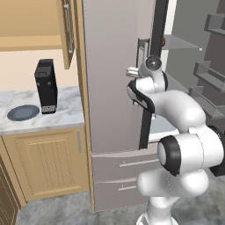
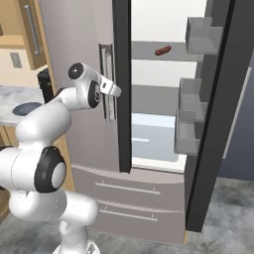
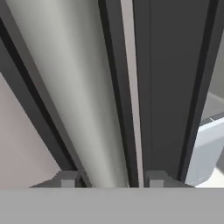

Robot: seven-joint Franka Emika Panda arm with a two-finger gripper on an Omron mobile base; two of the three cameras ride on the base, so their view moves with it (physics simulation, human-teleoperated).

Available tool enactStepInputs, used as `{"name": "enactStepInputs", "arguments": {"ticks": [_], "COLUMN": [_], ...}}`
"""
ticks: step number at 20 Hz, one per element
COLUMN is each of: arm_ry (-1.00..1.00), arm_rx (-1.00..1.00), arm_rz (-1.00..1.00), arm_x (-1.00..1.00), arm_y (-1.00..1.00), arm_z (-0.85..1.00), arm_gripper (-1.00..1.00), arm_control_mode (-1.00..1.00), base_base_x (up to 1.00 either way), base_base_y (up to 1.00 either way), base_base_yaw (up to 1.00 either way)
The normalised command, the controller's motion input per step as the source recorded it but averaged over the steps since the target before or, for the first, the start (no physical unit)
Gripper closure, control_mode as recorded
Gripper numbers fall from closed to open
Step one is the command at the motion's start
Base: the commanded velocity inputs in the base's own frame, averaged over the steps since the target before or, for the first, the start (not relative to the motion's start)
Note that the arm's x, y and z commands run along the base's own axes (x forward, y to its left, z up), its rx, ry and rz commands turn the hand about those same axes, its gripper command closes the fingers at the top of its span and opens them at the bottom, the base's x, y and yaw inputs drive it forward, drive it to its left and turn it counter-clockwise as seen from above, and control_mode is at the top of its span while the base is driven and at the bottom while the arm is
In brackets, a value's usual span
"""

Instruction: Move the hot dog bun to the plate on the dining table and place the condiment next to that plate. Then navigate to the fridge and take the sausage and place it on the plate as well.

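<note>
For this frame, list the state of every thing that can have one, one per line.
fridge: right upper door open, left upper door closed, drawers closed.
sausage: lying on an upper fridge shelf, untouched.
gripper: fingers either side of the left door's handle; contact unclear.
wall cabinet: door ajar.

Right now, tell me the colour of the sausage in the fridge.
Reddish-brown. The sausage shows best in the right base view, lying on an upper fridge shelf.
</note>
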Motion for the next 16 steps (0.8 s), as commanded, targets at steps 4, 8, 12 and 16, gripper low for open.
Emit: {"name": "enactStepInputs", "arguments": {"ticks": [4,8,12,16], "arm_ry": [-0.02,0.0,0.0,0.0], "arm_rx": [0.04,0.02,0.0,0.0], "arm_rz": [0.0,0.03,0.02,0.0], "arm_x": [0.25,-0.31,-0.97,-1.0], "arm_y": [0.02,0.27,0.37,0.5], "arm_z": [-0.09,0.02,0.21,0.31], "arm_gripper": [1.0,1.0,1.0,1.0], "arm_control_mode": [-1.0,-1.0,-1.0,-1.0], "base_base_x": [0.0,0.0,0.0,0.0], "base_base_y": [0.0,0.0,0.0,0.0], "base_base_yaw": [0.0,0.0,0.0,0.0]}}
